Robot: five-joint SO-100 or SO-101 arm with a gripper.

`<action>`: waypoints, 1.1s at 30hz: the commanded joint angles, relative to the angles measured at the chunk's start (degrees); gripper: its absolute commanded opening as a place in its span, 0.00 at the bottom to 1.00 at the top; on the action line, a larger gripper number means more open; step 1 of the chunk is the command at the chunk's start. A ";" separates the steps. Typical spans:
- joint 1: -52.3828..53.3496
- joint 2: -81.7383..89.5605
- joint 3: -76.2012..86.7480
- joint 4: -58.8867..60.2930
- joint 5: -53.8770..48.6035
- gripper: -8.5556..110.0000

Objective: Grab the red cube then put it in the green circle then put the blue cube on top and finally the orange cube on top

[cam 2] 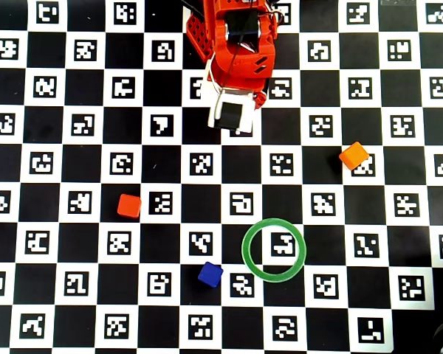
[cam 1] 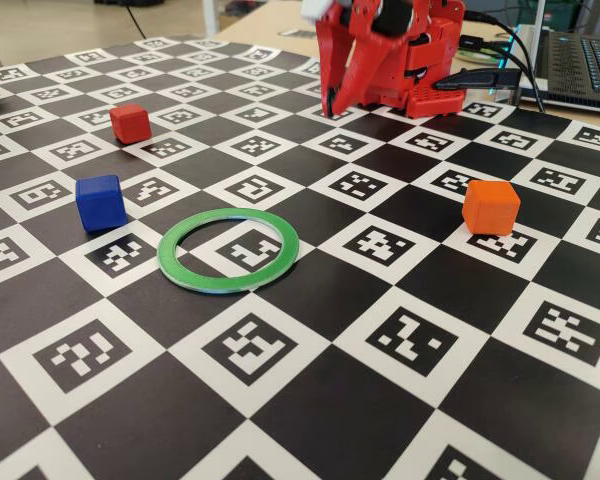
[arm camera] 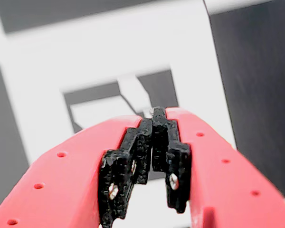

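Green circle (cam 1: pixel 228 250) w/ nothing inside, 3 cubes apart on board; tool (arm camera: pixel 152 116) clenched, empty.

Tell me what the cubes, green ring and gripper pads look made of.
The red cube, blue cube and orange cube: likely matte plastic, since the faces are evenly coloured, without glare, and the edges slightly rounded. The green circle: thin, flat, probably plastic or card; a pale edge shows. The gripper: red shell, probably printed plastic, with black grainy pads, rubber or print, held by screws.
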 commanded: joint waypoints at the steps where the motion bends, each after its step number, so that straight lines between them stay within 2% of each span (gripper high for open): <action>1: 2.46 -9.23 -17.31 -2.20 8.79 0.02; 7: 9.23 -25.49 -38.58 0.79 20.83 0.02; 13: 15.82 -41.31 -56.69 8.96 25.93 0.03; 21: 26.63 -59.68 -76.64 16.00 36.39 0.18; 25: 30.41 -67.24 -85.17 23.03 40.43 0.31; 33: 35.07 -82.79 -96.68 29.53 45.53 0.43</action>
